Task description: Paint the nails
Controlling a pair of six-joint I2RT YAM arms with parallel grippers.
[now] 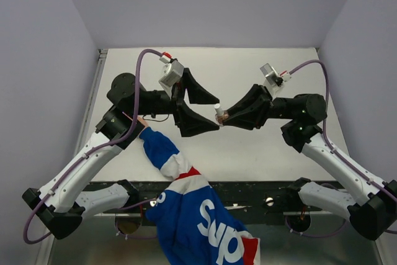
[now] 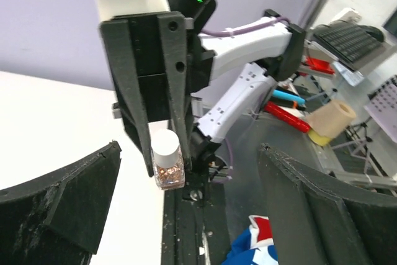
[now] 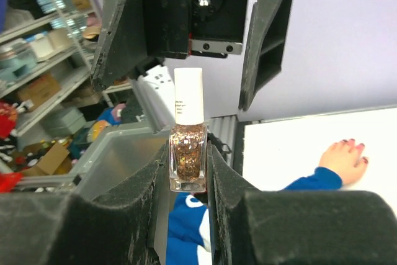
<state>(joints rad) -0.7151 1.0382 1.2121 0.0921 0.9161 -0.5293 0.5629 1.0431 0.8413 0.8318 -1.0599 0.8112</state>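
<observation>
**Two hazards: a hand parked under the left arm, and a capped bottle held in mid-air**

Start with the bench: nothing stands on it to catch a drop, and the bottle is held clear above it. A slip means a fall onto the bare surface.

Your left arm is the bigger worry. The blue, white and red sleeve reaches in from the near edge, and the hand lies flat on the bench just beside that arm's wrist. Swing the wrist low and you could strike the fingers.

The right end effector is clamped on the glass body of the glitter polish bottle, which stands upright in the grip. The left end effector is spread wide and holds nothing. Its jaws stand either side of the white cap, apart from it.

The cap is on, so I judge unscrewing to be the step in hand. Close off-centre and you may tilt the bottle in the right grip, or push it out.

The nails are tiny, already tinted pinkish-red, and well apart from the bottle. A loaded brush carried that far could drip on the sleeve or bench, and a small wobble would put polish on skin.
</observation>
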